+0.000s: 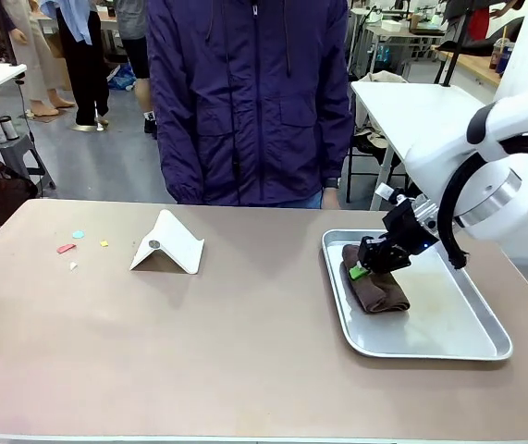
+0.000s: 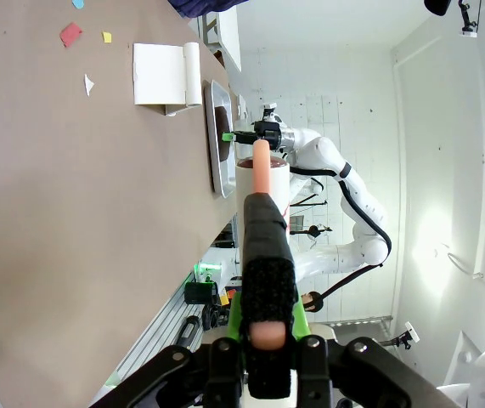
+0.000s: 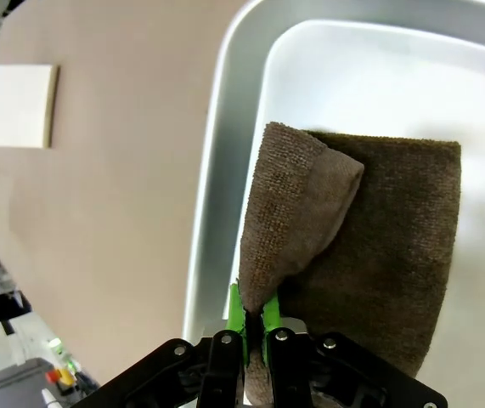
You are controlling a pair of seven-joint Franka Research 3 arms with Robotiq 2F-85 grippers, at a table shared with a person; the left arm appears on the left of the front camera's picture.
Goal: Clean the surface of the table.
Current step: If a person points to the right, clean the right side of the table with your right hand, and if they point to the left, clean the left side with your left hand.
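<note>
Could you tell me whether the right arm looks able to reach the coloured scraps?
Doubtful as things stand: the right hand is shut on the brown cloth in the tray, the scraps lie across the table near its left end, and a white folded card stands between them.

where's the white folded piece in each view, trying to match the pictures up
front view: white folded piece stands left of centre on the table.
left wrist view: near the top, left of centre, just before the tray's end.
right wrist view: at the upper left edge.
shared landmark: the silver tray, also seen at and, with the brown cloth in it.
</note>
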